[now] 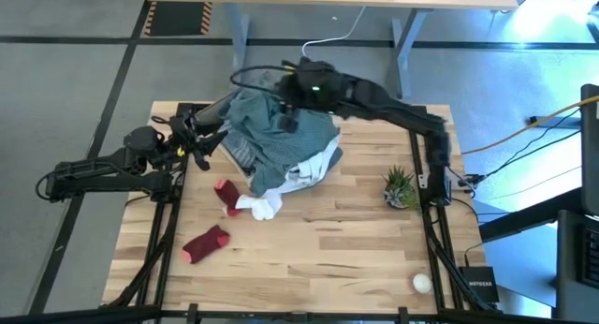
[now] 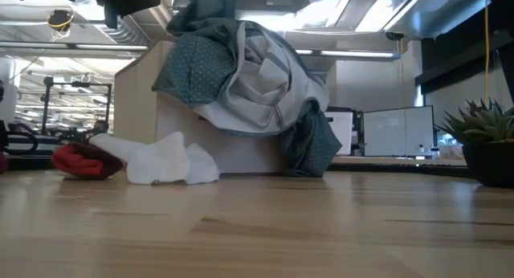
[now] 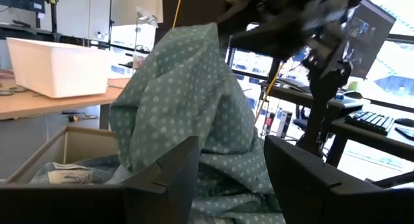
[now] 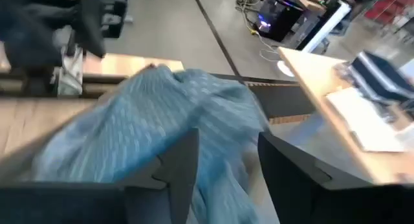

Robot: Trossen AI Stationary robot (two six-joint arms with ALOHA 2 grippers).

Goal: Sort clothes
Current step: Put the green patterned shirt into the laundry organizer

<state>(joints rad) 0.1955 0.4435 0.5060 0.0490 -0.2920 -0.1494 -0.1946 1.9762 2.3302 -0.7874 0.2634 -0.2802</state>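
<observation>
A pile of clothes (image 1: 281,141) lies over a beige cardboard box (image 2: 136,93) at the table's far middle. On top is a teal-green dotted garment (image 3: 187,101). My right gripper (image 1: 286,110) reaches over the pile from the right and is opening over this garment, which rises to a peak under it. My left gripper (image 1: 204,141) is open at the pile's left side, its fingers pointing at the garment (image 3: 226,166). A white piece (image 1: 259,207) and two dark red socks (image 1: 225,193) (image 1: 206,243) lie on the table nearer the front. My right gripper is near the top of the teal-green garment (image 4: 213,114) with its two fingers apart, coming from above. The top part stands up in a peak (image 3: 207,36). The rest hangs down and still lies on the pile and box.
A small potted plant (image 1: 401,186) stands at the table's right. A small white ball (image 1: 422,283) lies at the near right corner. The near half of the wooden table (image 1: 328,258) is bare apart from the socks, the white piece and the ball.
</observation>
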